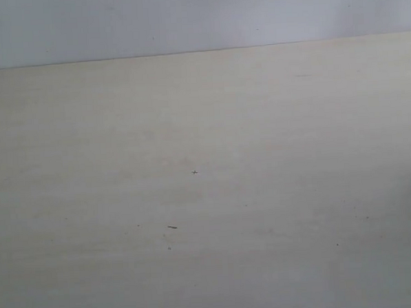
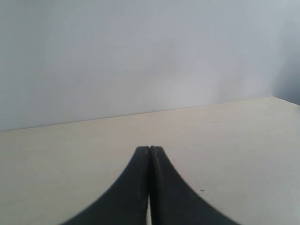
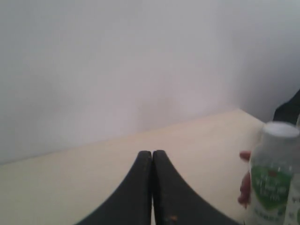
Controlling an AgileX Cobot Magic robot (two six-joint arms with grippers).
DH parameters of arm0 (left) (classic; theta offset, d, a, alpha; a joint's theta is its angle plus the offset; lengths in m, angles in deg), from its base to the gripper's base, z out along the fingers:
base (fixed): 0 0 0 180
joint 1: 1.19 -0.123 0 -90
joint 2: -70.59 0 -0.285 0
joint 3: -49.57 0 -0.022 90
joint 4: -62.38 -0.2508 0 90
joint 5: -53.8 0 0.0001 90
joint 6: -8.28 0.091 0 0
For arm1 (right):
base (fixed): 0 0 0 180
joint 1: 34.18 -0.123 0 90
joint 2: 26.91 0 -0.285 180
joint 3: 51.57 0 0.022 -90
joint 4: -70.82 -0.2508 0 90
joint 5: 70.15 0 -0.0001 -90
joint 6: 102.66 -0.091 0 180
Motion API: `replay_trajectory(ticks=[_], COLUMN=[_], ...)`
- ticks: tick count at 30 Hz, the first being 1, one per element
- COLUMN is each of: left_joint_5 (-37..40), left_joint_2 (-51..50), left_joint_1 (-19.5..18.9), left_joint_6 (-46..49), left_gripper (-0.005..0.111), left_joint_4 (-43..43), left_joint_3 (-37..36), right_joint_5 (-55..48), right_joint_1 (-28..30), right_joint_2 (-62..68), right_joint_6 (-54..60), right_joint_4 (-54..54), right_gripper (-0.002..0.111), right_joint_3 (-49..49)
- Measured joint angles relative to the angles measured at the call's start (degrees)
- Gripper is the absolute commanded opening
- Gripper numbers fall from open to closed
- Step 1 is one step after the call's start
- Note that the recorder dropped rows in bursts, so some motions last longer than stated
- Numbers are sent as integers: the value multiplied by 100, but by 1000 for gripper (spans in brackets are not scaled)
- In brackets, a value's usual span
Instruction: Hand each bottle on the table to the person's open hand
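L hand [image 2: 149, 149]: both fingers pressed flat together, tips meeting in one thin seam, gripping nothing. Matte black, smooth, each finger flaring out in a curve toward the cam. R hand [image 3: 152, 153]: same shape, same state, pressed together and empty. A tiny orange fleck sits low on one finger.

Near the R hand but apart from it, at the frame edge of the R wrist cam, I see two bottles, one mostly out of frame. The other's upright, small, milky-clear plastic w/ a rounded white cap and a green-and-white label, print too blurred to read. Its base is cut off by the frame, so I can't tell if it stands on the worktop [image 3: 70, 183]. The person's fingers [image 3: 244, 190] show at its side, pinkish, touching or v. close; the blur won't let me say which. A dark sleeve [image 3: 288, 112] sits beyond the cap.

Only the R wrist cam has the bottles, fingers and sleeve. The L wrist cam gives just the L hand over the worktop: pale beige, matte, flat, w/ one small cross-shaped speck [image 2: 201, 190] near the hand and a far corner off to one side. The ext cam gives worktop only, w/ faint streaks and a few tiny dark marks, and its straight back edge against a plain grey-white wall [image 1: 184, 17].
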Motion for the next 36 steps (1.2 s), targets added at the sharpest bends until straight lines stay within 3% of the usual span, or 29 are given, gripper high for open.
replay_trajectory(ticks=[7, 36], left_joint_5=[0, 0], left_joint_2=[0, 0], left_joint_1=[0, 0], left_joint_6=[0, 0], left_gripper=[1, 1], left_joint_4=[0, 0], left_joint_3=[0, 0], right_joint_5=[-44, -336], right_joint_1=[0, 0], right_joint_2=[0, 0], right_joint_6=[61, 310], right_joint_4=[24, 133], right_gripper=[0, 0], right_joint_3=[-674, -674])
